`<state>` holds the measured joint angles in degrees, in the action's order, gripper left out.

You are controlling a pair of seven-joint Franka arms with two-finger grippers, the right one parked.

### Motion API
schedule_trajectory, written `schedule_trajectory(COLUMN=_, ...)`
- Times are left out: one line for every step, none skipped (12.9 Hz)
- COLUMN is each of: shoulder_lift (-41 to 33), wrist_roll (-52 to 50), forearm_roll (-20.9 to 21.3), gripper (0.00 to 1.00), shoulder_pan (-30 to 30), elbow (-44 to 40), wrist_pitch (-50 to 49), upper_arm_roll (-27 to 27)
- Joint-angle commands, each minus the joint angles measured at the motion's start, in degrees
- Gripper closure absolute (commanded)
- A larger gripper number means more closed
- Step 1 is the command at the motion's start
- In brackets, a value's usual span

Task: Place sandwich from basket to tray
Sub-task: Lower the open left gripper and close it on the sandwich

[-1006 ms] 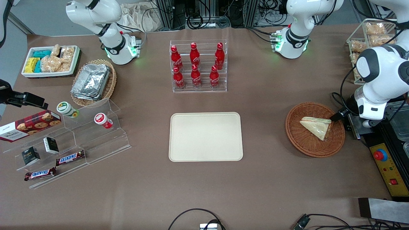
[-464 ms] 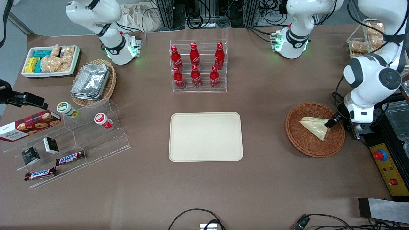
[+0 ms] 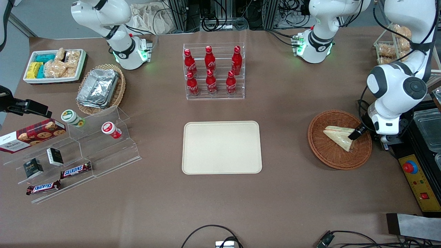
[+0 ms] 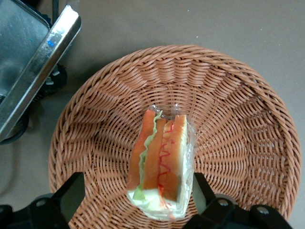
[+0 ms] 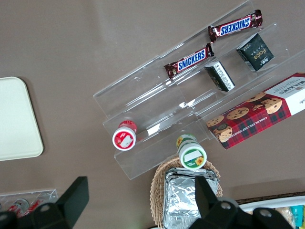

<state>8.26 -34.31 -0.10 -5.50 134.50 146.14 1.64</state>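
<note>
The sandwich (image 3: pixel 338 136), a wrapped wedge with orange and green filling, lies in the round reddish-brown basket (image 3: pixel 324 153) toward the working arm's end of the table. My left gripper (image 3: pixel 354 135) hangs open over the sandwich's wide end, well above the basket floor. In the left wrist view the sandwich (image 4: pixel 163 164) sits between the two dark fingers (image 4: pixel 71 194), close to one and well apart from the other, with the basket (image 4: pixel 240 119) weave all around. The gripper (image 4: pixel 136 196) holds nothing. The cream tray (image 3: pixel 222 147) lies bare at mid-table.
A black box with a red button (image 3: pixel 410 167) and a metal-rimmed tray (image 4: pixel 40 76) stand right beside the basket. A rack of red bottles (image 3: pixel 213 70) stands farther from the camera than the tray. Snack shelves (image 3: pixel 69 151) lie toward the parked arm's end.
The left arm has come down lower over the basket, and the gripper has slid a little farther over the sandwich's wide end. The sandwich has not moved.
</note>
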Motion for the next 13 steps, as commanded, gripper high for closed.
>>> schedule_trajectory(shoulder_lift=1.14, wrist_roll=-2.77, forearm_roll=-0.17, gripper=0.00, shoulder_pan=0.23, elbow=1.02, wrist_pitch=3.27, upper_arm_roll=-0.50)
schedule_trajectory(shoulder_lift=1.40, wrist_roll=-3.13, forearm_roll=-0.17, gripper=0.00, shoulder_pan=0.32, elbow=1.02, wrist_pitch=3.45, upper_arm_roll=-0.59)
schedule_trajectory(shoulder_lift=1.58, wrist_roll=-3.13, forearm_roll=-0.17, gripper=0.00, shoulder_pan=0.32, elbow=1.11, wrist_pitch=3.97, upper_arm_roll=-0.68)
schedule_trajectory(shoulder_lift=1.84, wrist_roll=-3.13, forearm_roll=-0.17, gripper=0.00, shoulder_pan=0.32, elbow=1.11, wrist_pitch=4.15, upper_arm_roll=-0.68)
schedule_trajectory(shoulder_lift=2.02, wrist_roll=-3.13, forearm_roll=-0.17, gripper=0.03, shoulder_pan=0.49, elbow=1.02, wrist_pitch=4.15, upper_arm_roll=-0.68)
schedule_trajectory(shoulder_lift=2.20, wrist_roll=-3.22, forearm_roll=-0.17, gripper=0.11, shoulder_pan=1.02, elbow=1.02, wrist_pitch=4.24, upper_arm_roll=-0.76)
schedule_trajectory(shoulder_lift=2.37, wrist_roll=-3.31, forearm_roll=-0.17, gripper=0.25, shoulder_pan=1.20, elbow=1.02, wrist_pitch=4.33, upper_arm_roll=-0.68)
schedule_trajectory(shoulder_lift=2.46, wrist_roll=-3.74, forearm_roll=-0.17, gripper=0.46, shoulder_pan=1.20, elbow=1.02, wrist_pitch=4.59, upper_arm_roll=-0.76)
schedule_trajectory(shoulder_lift=2.55, wrist_roll=-4.01, forearm_roll=-0.17, gripper=0.64, shoulder_pan=1.55, elbow=0.94, wrist_pitch=4.68, upper_arm_roll=-0.77)
schedule_trajectory(shoulder_lift=2.55, wrist_roll=-4.10, forearm_roll=-0.17, gripper=0.80, shoulder_pan=1.90, elbow=0.85, wrist_pitch=4.68, upper_arm_roll=-0.77)
schedule_trajectory(shoulder_lift=2.55, wrist_roll=-4.10, forearm_roll=-0.17, gripper=0.91, shoulder_pan=1.90, elbow=0.76, wrist_pitch=4.68, upper_arm_roll=-0.68)
schedule_trajectory(shoulder_lift=2.55, wrist_roll=-4.01, forearm_roll=-0.17, gripper=0.96, shoulder_pan=1.90, elbow=0.67, wrist_pitch=4.68, upper_arm_roll=-0.76)
schedule_trajectory(shoulder_lift=2.37, wrist_roll=-3.92, forearm_roll=-0.08, gripper=0.98, shoulder_pan=1.90, elbow=0.50, wrist_pitch=4.51, upper_arm_roll=-0.68)
